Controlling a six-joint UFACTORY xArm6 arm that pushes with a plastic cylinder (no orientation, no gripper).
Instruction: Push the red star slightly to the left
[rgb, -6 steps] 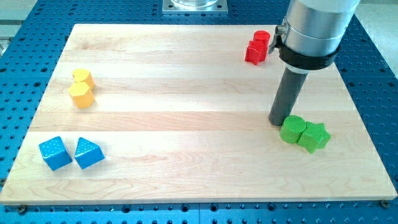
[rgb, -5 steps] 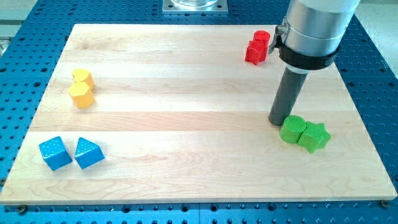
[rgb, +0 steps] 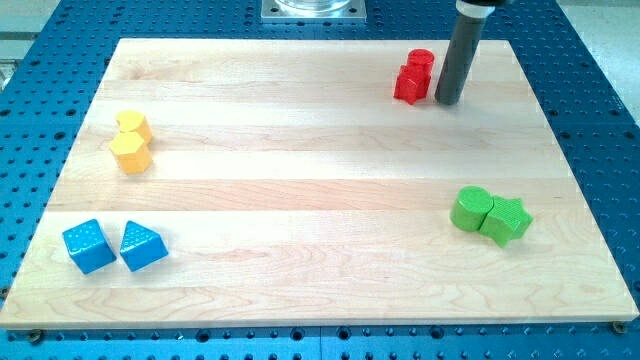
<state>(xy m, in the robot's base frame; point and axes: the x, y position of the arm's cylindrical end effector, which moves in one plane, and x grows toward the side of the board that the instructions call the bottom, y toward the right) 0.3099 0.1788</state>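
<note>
My tip (rgb: 449, 101) is being held just right of the red star-shaped block (rgb: 410, 84), near the wooden board's (rgb: 300, 200) top edge; no gripper is fitted. A leftward push is likely being set up.

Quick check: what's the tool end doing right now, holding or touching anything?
My tip: no gripper, holds nothing; it sits just right of the red star, contact cannot be told.
</note>
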